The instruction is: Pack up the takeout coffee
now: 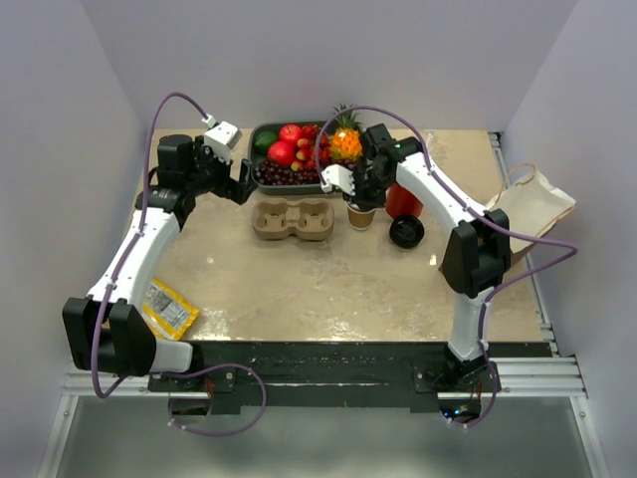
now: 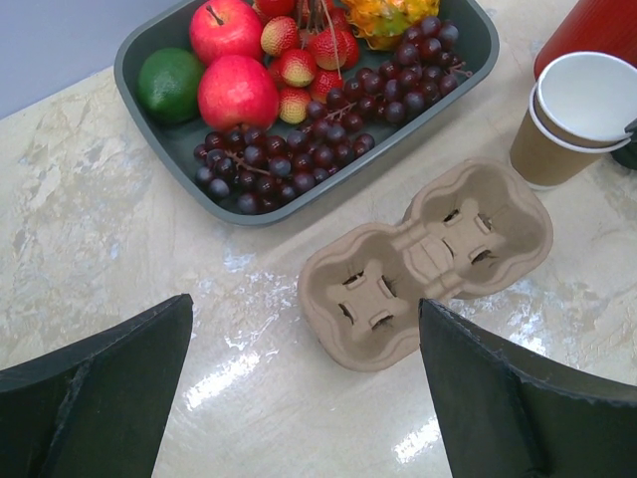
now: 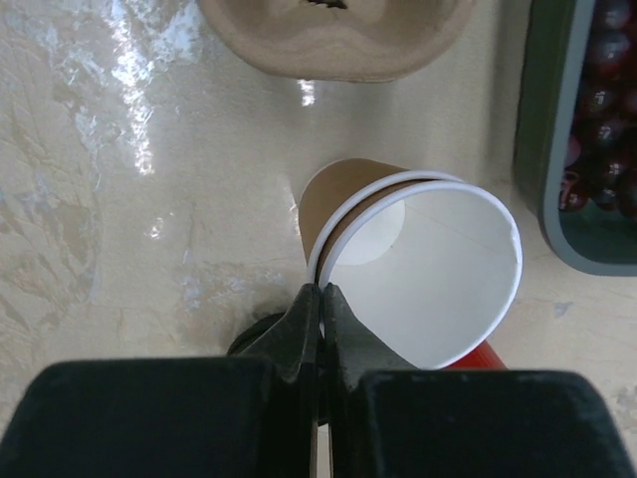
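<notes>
The kraft-brown paper cup is open, with no lid on it, just right of the tan two-hole carrier. Two white rims show, as if one cup sits nested in another. My right gripper is shut on the cup's near rim, one finger inside and one outside. The round black lid lies on the table to the cup's right. My left gripper is open and empty, hovering above the table just left of the carrier. The cup shows at the right of the left wrist view.
A grey tray of fruit stands behind the carrier. A red cup stands right of the paper cup. A brown paper bag lies at the table's right edge. A yellow packet lies front left.
</notes>
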Available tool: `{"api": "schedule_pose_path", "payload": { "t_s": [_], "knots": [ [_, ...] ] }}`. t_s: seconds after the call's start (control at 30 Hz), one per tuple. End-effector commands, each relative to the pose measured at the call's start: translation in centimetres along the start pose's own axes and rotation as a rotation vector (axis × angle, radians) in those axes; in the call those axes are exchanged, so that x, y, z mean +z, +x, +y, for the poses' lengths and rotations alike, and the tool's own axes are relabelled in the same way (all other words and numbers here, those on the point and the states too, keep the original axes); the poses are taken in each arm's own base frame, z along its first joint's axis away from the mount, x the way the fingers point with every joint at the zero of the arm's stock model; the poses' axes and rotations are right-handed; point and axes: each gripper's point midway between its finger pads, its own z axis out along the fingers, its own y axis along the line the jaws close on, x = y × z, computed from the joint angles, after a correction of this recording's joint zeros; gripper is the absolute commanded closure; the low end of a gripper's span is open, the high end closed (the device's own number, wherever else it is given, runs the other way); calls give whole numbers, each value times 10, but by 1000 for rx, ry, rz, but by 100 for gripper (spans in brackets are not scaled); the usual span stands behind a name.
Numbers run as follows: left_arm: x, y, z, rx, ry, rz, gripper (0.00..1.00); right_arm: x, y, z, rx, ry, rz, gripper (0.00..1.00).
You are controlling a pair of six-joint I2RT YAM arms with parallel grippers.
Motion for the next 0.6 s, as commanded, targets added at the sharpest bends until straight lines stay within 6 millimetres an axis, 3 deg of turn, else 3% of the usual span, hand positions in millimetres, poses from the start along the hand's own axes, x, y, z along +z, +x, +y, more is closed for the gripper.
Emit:
{"api": "schedule_pose_path", "payload": {
  "t_s": [0.0,0.07,0.1,0.23,0.3,0.37,0.47,0.5,0.57],
  "knots": [
    [3,-13,0,29,5,-43,1,-30,-23,-26,8,147,-44,100],
    [3,-11,0,29,9,-39,1,-38,-26,-36,16,214,-56,100],
    [4,-11,1,29,6,-39,1,-32,-20,-32,31,216,-43,100],
    [5,-13,0,27,12,-43,1,-39,-21,-32,29,287,-74,100],
    [5,-12,0,26,11,-37,1,-58,-34,-43,29,354,-119,100],
    [4,-14,0,27,12,-38,1,-61,-35,-36,48,313,-117,100],
    [4,-15,0,26,12,-38,1,-92,-57,-45,45,385,-194,100],
    [4,-16,0,26,12,-38,1,-109,-67,-43,24,420,-230,100],
    [3,-15,0,24,11,-35,1,-116,-75,-32,-26,389,-254,100]
  ]
}}
